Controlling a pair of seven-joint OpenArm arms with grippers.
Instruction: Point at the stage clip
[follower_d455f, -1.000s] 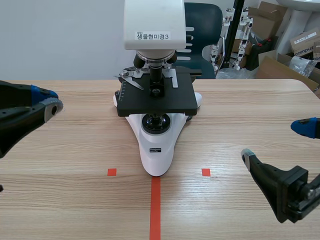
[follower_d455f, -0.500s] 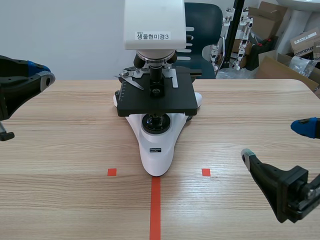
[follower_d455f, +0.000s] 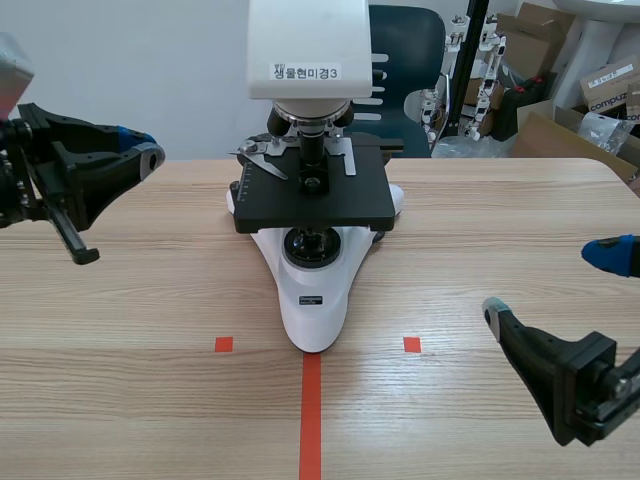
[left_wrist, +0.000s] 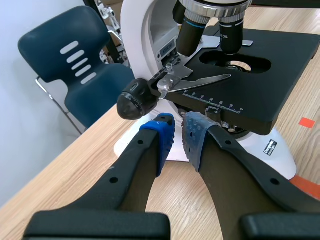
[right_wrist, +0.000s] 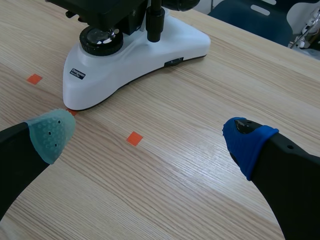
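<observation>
Our left gripper (left_wrist: 177, 136), fingers nearly together and holding nothing, sits nearer: the clip (left_wrist: 200, 82) lies just ahead at 1 o'clock, on the stage (left_wrist: 285, 70), its blade running 9 to 3. Our right gripper (right_wrist: 150, 132) gapes wide, empty, well apart from it.

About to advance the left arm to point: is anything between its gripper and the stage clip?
Nothing visible blocks it. The left gripper sits just short of the stage, the stage clip exposed on top of it. Only the black knob juts out close beside that line.
</observation>
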